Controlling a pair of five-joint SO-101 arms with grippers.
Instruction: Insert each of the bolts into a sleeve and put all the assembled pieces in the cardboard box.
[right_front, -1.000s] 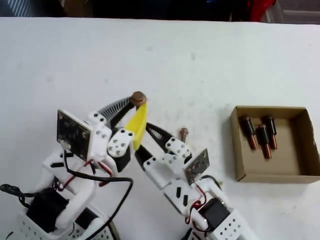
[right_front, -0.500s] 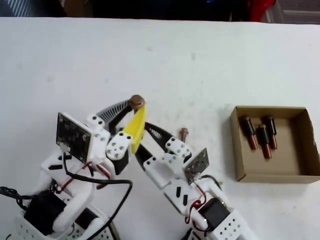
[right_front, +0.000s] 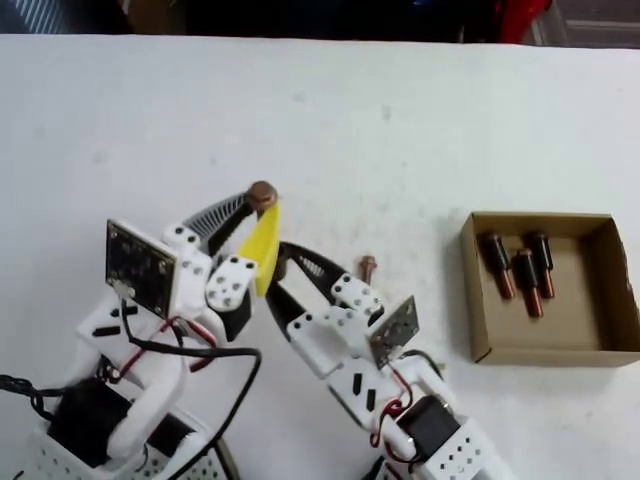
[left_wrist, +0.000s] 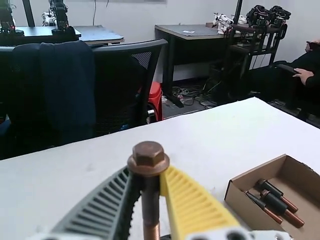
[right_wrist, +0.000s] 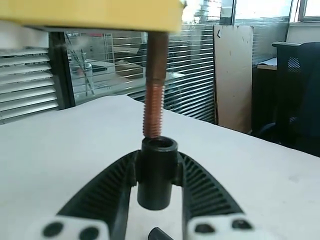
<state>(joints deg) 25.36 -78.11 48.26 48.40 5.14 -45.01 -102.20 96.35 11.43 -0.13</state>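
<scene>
**Jaws clamped on bolt and sleeve**

The left gripper (left_wrist: 148, 176) is closed tight on the shank of an upright copper hex-head bolt (left_wrist: 148, 155). Directly beneath it, the right gripper (right_wrist: 157, 161) clasps a black sleeve (right_wrist: 156, 182) upright, with the bolt's threaded tip at the sleeve's mouth. Just beyond the right jaws is a second bolt (right_front: 367, 268). Farther off, the cardboard box (right_front: 468, 290) holds three assembled pieces (right_front: 520, 268).

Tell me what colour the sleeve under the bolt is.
The sleeve is black, clearest in the right wrist view.

We read no text, label, number or sign anywhere: the cardboard box (right_front: 578, 300), the bolt (left_wrist: 148, 156), the sleeve (right_wrist: 157, 175) and the table (right_front: 400, 120) bear no legible marking.
</scene>
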